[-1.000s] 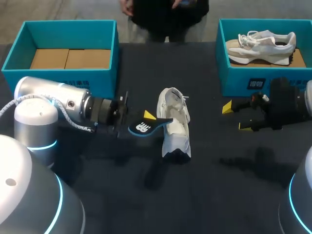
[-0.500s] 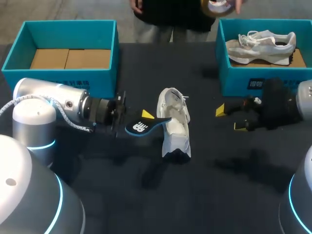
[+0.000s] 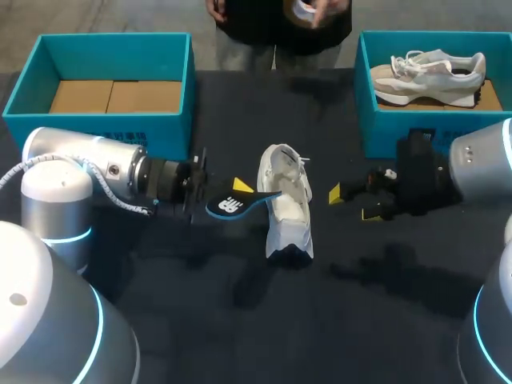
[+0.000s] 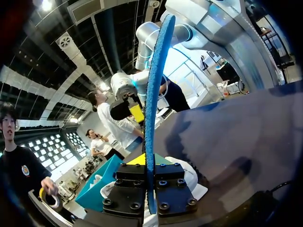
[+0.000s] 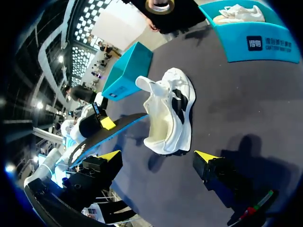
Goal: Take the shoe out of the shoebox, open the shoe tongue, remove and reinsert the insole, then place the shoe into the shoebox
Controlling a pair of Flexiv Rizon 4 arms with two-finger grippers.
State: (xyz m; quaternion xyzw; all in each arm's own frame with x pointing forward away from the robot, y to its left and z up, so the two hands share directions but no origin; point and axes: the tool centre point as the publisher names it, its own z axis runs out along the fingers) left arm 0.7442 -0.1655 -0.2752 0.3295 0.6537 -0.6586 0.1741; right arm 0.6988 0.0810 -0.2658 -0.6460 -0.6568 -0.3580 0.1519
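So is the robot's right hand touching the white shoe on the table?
Apart. The head view shows a strip of dark table between the right gripper and the white shoe.

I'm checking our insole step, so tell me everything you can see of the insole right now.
The insole is thin and flat and looks like foam. It has a black face with a white logo and a bright blue edge. It is almost wholly out of the shoe, held off the table. The left gripper is shut on its middle, and its far end reaches the opening of the white shoe.
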